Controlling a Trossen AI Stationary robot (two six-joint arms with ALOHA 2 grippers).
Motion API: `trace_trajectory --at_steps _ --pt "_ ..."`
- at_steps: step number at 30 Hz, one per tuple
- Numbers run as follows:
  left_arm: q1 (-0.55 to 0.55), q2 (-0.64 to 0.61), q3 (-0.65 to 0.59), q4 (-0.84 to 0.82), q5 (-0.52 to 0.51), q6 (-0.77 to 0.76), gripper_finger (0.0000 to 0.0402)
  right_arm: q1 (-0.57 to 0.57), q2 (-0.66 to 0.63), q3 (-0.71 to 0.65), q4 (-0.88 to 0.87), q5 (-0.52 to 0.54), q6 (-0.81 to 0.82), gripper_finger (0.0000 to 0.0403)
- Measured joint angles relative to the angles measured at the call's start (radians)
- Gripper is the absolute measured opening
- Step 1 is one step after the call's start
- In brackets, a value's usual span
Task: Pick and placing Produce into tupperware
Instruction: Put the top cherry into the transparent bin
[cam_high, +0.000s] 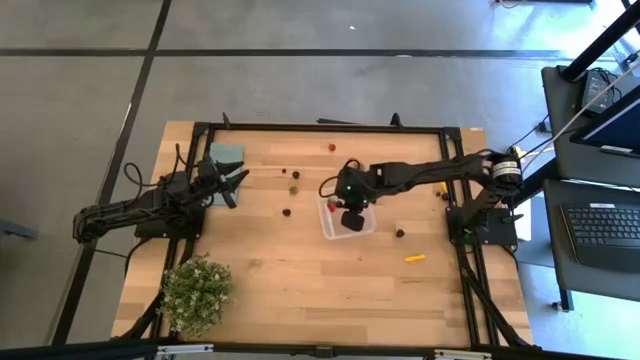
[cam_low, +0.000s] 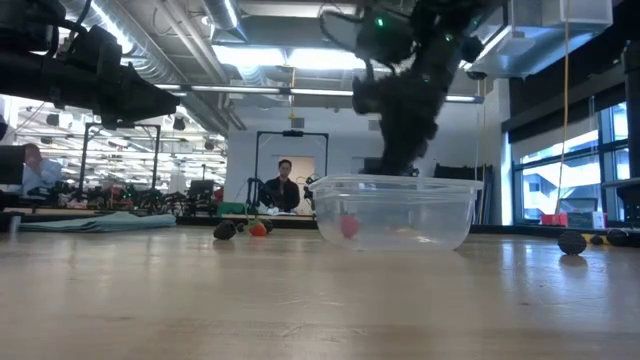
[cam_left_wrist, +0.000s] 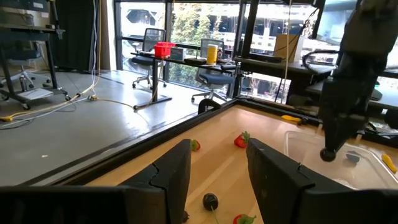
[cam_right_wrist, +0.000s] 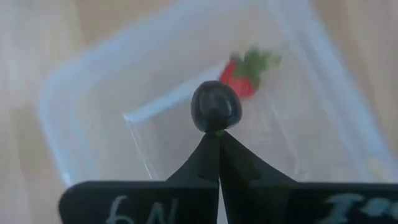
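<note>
- Right gripper (cam_right_wrist: 217, 127) poised over the tupperware (cam_high: 347, 217) at centre frame of the high view, fingers pinched to a point on a dark round piece (cam_right_wrist: 216, 106) by its stem.
- Inside the tupperware (cam_right_wrist: 93, 93), a red strawberry (cam_right_wrist: 239, 76) lying on the floor, upper right of the held piece.
- Part-hidden white lettering along the bottom edge of the right wrist view, not readable.
- Left gripper (cam_left_wrist: 217, 168) parked at left of the high view near a teal cloth (cam_high: 226, 153), fingers apart at middling width, holding nothing.
- Remaining produce scattered on the table (cam_high: 300, 290): red piece (cam_high: 331, 146) upper centre, dark piece (cam_high: 400, 233) and orange piece (cam_high: 414, 258) right of the tupperware.
- Potted plant (cam_high: 196, 292) at lower left.
</note>
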Motion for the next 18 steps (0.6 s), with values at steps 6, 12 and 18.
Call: trace_trajectory --at_steps 6,12,18 --pt "0.000 0.000 0.000 0.000 0.000 -0.003 0.0149 0.000 0.000 -0.071 0.018 0.000 0.013 0.0005" --pt "0.000 0.000 0.000 0.000 0.000 -0.003 0.0149 -0.001 0.000 -0.074 0.030 0.000 0.010 0.0041" --pt "0.000 0.000 0.000 0.000 0.000 -0.003 0.0149 -0.012 0.000 -0.074 0.033 0.000 -0.001 0.0072"
